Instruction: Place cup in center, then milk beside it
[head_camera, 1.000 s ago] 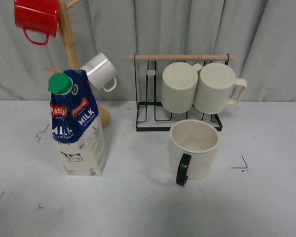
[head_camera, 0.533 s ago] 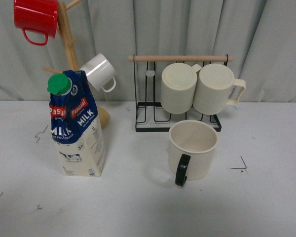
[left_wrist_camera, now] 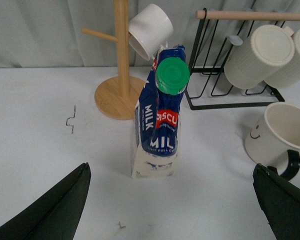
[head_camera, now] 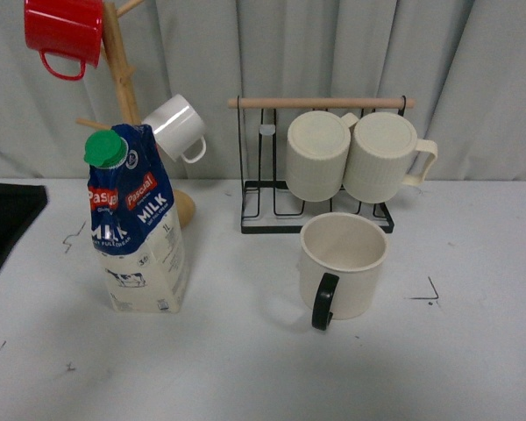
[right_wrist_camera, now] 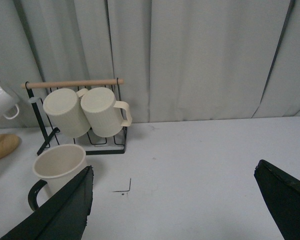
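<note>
From the front we see the milk [head_camera: 138,224] upright on the left of the table [head_camera: 245,368]. Its blue top is printed "MILK" in white under a red label that seems to read "Pascal", and the green cap is on. The cup [head_camera: 344,261] stands well apart to its right, just before the rack [head_camera: 316,103], black handle toward us. In the left wrist view the left claw [left_wrist_camera: 171,170] is spread wide and holds nothing. The milk shows ahead in the gap, touched by neither of the fingers [left_wrist_camera: 55,210]; we read "MILK" with small "FULL CREAM" beneath, and the cup's smiley face shows. In the right wrist view the right claw [right_wrist_camera: 175,167] is likewise spread and empty over the table, and the cup shows beyond one finger, untouched.
</note>
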{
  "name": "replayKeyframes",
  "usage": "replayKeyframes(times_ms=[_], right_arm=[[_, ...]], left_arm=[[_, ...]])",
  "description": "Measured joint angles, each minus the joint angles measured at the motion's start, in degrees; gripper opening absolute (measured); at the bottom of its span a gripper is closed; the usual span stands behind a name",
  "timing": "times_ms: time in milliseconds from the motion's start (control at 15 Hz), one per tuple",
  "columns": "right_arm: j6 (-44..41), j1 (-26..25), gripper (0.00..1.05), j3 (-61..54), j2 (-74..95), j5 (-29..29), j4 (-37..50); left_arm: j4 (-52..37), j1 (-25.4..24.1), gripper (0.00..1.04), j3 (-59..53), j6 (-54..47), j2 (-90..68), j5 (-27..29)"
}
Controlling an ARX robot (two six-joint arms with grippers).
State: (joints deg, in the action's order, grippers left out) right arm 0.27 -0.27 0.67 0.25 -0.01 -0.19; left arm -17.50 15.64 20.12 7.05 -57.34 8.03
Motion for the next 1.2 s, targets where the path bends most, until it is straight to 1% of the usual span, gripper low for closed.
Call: replayKeyframes(times_ms=[133, 267, 667, 1000, 1067, 1200], right_arm=[[0.00, 0.00, 0.98, 0.00, 0.00, 0.00, 0.00], [0.00, 0.00, 0.98, 0.00, 0.00, 0.00, 0.00], [0.00, 0.00, 0.98, 0.00, 0.00, 0.00, -0.02], [0.00, 0.00, 0.98, 0.00, 0.00, 0.00, -0.02], [0.00, 0.00, 0.98, 0.00, 0.00, 0.00, -0.02], [0.00, 0.00, 0.98, 0.00, 0.00, 0.00, -0.02]], left_arm=[[-4.22, 0.90, 0.98, 4.74, -0.13, -11.34, 0.87], [-6.60, 0.70, 0.98, 6.56, -0.15, -19.45, 0.96], [-12.68, 0.00, 0.98, 12.98, -0.94, -33.90, 1.31], [-17.68, -0.28, 0.98, 19.67, -2.34, -42.64, 3.15], [-17.77, -0.57, 0.93, 20.35, -2.49, -43.19, 3.93], [-17.79, -1.18, 0.71, 20.61, -2.08, -43.80, 3.85]])
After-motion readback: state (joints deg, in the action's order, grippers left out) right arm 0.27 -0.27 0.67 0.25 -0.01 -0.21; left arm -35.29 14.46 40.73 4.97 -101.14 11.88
